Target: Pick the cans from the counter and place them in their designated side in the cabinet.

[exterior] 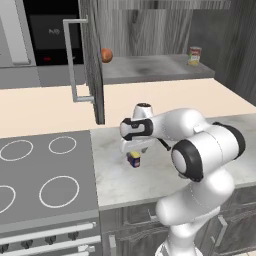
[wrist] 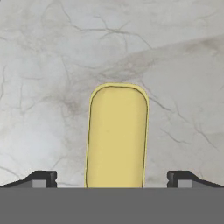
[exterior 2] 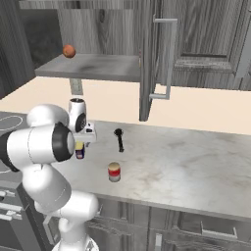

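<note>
The blue can (exterior: 134, 159) stands upright on the counter (exterior: 200, 132), its long axis vertical, close to the stovetop (exterior: 45, 170). In the hand view its yellow top (wrist: 117, 135) lies centred between the two finger tips, one at lower left (wrist: 41, 178) and one at lower right (wrist: 181, 178). The gripper (exterior: 133, 148) is directly above the can and points straight down at it. The fingers are spread to full width, and neither is seen touching the can. The can appears to sit just below the tip line rather than between the pads.

The governing relation is vertical: the can lies straight down from the fingers, with visible clearance on both sides. The next move, judged from this alignment, is a straight descent followed by closure on the can's side wall. No lateral correction appears necessary.

The red can (exterior 2: 114, 171) stands upright nearer the counter's front edge, well apart from the gripper. A black utensil (exterior 2: 119, 138) lies between the two cans and the wall.

Above the counter, the cabinet (exterior: 150, 30) has its door (exterior: 92, 65) swung open. On its shelf (exterior: 150, 67) are an orange ball (exterior: 106, 55) at the left end and another can (exterior: 194, 55) at the right end.
</note>
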Controlling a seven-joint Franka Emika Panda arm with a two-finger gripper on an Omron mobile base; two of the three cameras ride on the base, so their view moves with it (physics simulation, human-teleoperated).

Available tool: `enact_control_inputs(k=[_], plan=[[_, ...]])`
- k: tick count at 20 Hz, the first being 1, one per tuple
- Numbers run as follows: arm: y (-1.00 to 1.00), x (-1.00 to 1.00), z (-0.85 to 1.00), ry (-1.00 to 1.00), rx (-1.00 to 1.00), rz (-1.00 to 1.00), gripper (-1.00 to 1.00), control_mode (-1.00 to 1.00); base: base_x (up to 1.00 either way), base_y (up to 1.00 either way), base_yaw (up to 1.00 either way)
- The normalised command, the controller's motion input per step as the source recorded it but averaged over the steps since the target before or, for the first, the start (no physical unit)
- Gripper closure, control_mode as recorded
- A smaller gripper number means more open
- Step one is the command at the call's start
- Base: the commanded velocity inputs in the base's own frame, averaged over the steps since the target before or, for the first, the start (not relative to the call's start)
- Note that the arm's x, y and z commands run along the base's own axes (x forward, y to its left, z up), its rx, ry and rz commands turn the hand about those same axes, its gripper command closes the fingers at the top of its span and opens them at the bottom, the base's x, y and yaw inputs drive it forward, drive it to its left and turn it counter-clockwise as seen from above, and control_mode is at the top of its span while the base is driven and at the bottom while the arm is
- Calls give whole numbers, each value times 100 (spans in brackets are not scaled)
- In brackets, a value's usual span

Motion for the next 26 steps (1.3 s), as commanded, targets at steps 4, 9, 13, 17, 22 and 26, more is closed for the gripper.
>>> enact_control_inputs(k=[4, 9, 13, 17, 22, 26], plan=[[0, 2, -13, 0, 0, 0, -100, -100, 0, 0, 0], [0, 3, -15, 1, 0, 0, -100, -100, 0, 0, 0], [2, 5, -17, 2, 0, 0, -100, -100, 0, 0, 0], [4, 5, -17, 1, 0, 0, -100, -100, 0, 0, 0], [2, 2, -9, 0, 0, 0, 100, -100, 0, 0, 0], [0, -1, 0, 0, 0, 0, 100, -100, 0, 0, 0]])
